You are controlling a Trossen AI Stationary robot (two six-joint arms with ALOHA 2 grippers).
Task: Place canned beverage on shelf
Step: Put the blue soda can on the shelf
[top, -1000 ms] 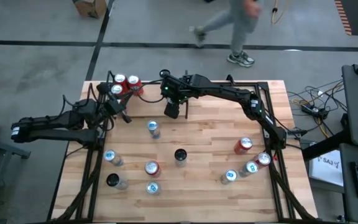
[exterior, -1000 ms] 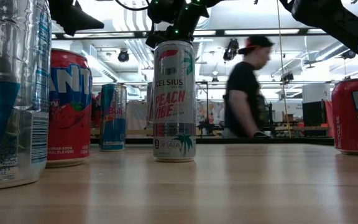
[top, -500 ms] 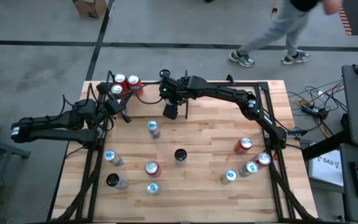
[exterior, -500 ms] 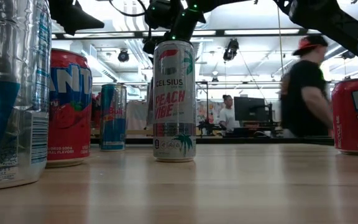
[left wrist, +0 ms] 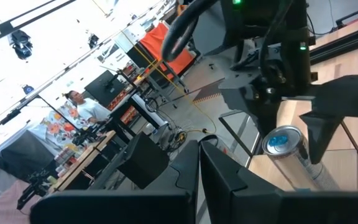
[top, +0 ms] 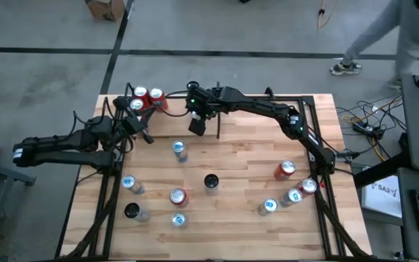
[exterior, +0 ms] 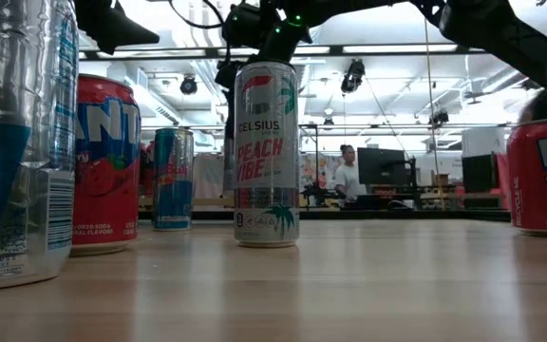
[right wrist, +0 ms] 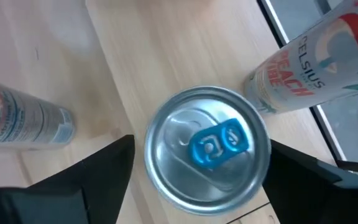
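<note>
Above the table's far edge, the right gripper (top: 197, 125) hangs over a blue-tab can (right wrist: 207, 146), fingers (right wrist: 73, 180) spread wide to either side of the can's top and not touching it. That can stands upright on the wood beside a Celsius can (right wrist: 309, 62) and a black frame rail. From overhead the can is hidden under the gripper. Three cans (top: 146, 99) stand grouped at the far-left corner inside the black frame of the shelf (top: 167, 100). The left gripper (top: 140, 132) is closed on nothing, waiting near the table's left edge just short of that corner. One can (top: 179, 150) stands near the right gripper on the near side; a dark-topped can stands near the table's (top: 246, 167) middle, with other cans scattered well apart.
</note>
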